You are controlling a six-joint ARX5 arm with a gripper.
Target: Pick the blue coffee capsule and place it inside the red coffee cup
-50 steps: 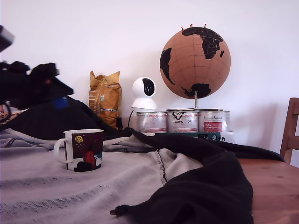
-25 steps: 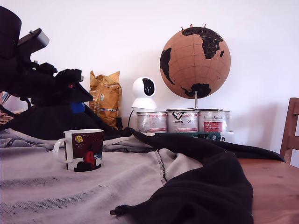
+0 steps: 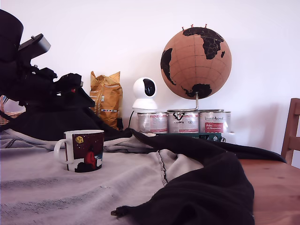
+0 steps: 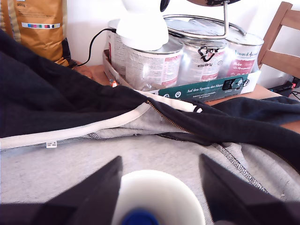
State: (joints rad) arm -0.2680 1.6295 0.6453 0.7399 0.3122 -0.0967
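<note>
The red coffee cup (image 3: 84, 151), maroon-sided with a white handle and rim, stands on the grey cloth at the exterior view's left. My gripper (image 3: 86, 100) hangs above it and slightly behind. In the wrist view the cup's white mouth (image 4: 161, 194) lies directly below my gripper (image 4: 159, 159). The two dark fingers (image 4: 101, 187) are spread wide to either side of it, with nothing gripped. The blue coffee capsule (image 4: 139, 218) shows as a blue patch within the cup's mouth, cut off by the frame's edge. The exterior view does not show the capsule.
Behind the cup lie a black jacket (image 3: 201, 187) and grey cloth (image 3: 56, 192). At the back stand a golden coffee bag (image 3: 106, 98), a white camera (image 3: 145, 93), silver tins (image 3: 183, 122) and a cork globe (image 3: 196, 56). A wooden chair (image 3: 291, 136) is at the right edge.
The arm shifted a little to the exterior view's right, still above the cup. The blue capsule, seen under the gripper half a second ago, no longer shows in the exterior view.
</note>
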